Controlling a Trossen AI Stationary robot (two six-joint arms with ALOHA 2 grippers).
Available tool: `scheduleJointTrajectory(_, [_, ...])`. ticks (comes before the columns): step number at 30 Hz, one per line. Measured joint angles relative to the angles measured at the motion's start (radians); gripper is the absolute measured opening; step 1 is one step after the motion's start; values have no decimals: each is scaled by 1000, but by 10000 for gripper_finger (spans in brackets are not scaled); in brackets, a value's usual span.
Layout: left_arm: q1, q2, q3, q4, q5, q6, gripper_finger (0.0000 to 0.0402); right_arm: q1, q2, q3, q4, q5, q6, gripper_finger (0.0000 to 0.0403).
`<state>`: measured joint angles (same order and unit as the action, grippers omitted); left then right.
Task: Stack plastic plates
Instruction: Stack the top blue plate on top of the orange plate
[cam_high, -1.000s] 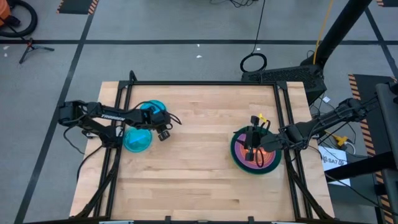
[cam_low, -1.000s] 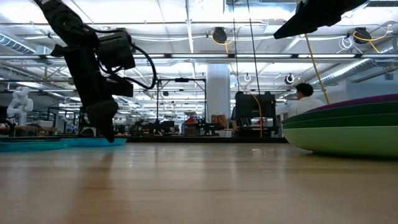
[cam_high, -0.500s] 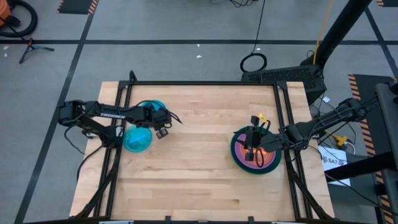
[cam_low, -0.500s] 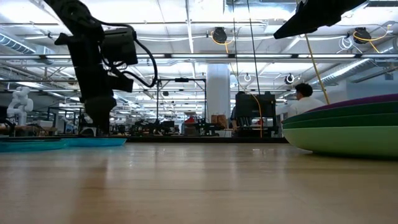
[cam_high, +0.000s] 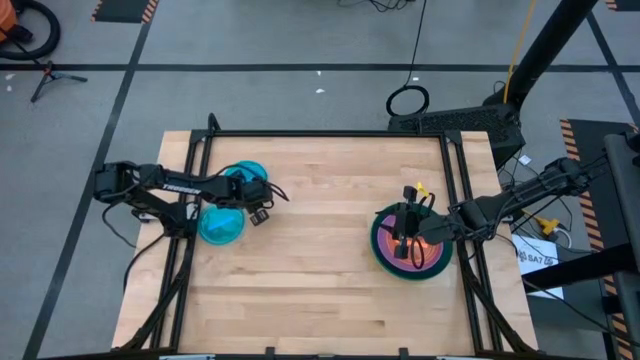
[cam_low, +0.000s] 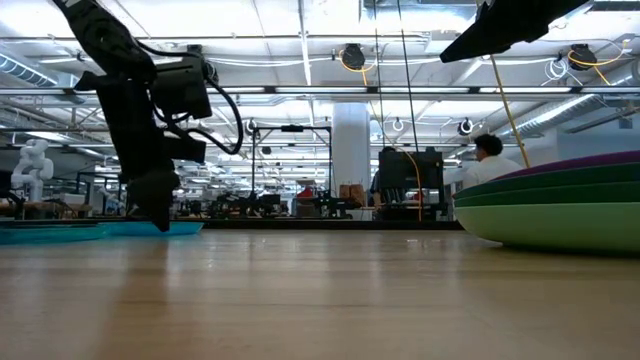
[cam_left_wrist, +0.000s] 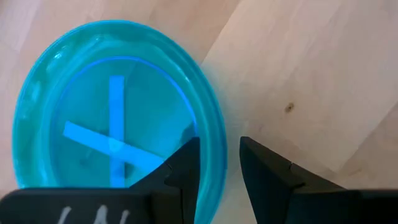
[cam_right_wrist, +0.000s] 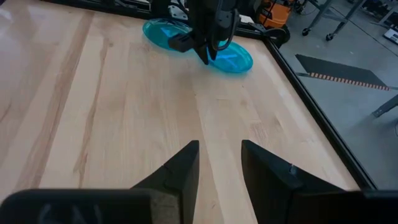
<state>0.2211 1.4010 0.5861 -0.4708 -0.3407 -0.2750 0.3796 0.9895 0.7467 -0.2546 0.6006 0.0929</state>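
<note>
Since a second ago the left end effector (cam_high: 262, 214) has drawn back a little toward the left and dropped lower again after a brief rise; the plates and the right arm lie as they did. In the low view its dark fingers hang just above the bench (cam_low: 320, 300), tips close over the cyan plates. Its wrist camera shows the two fingers (cam_left_wrist: 186, 163) a narrow gap apart, open and holding nothing, with the rim of a cyan-blue plate (cam_left_wrist: 93, 99) running under one of them. There are two cyan-blue plates on the left side of the bench: the nearer one (cam_high: 221, 224) and the farther one (cam_high: 243, 176), their rims overlapping or touching under the arm. On the right side stands one stack (cam_high: 412, 246): from above, a dark green outer rim, a purple ring and an orange centre can be counted; from the side, a light green plate (cam_low: 560, 222) at the bottom, two dark green layers and a purple edge on top. The right end effector (cam_high: 404, 241) hovers over this stack, its fingers (cam_right_wrist: 186, 163) slightly apart and empty.
</note>
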Motion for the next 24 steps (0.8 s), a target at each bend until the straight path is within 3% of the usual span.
scheduleJointTrajectory(24, [1,65,-19,56,-66,18,119,0,0,0,0,-1,0,112])
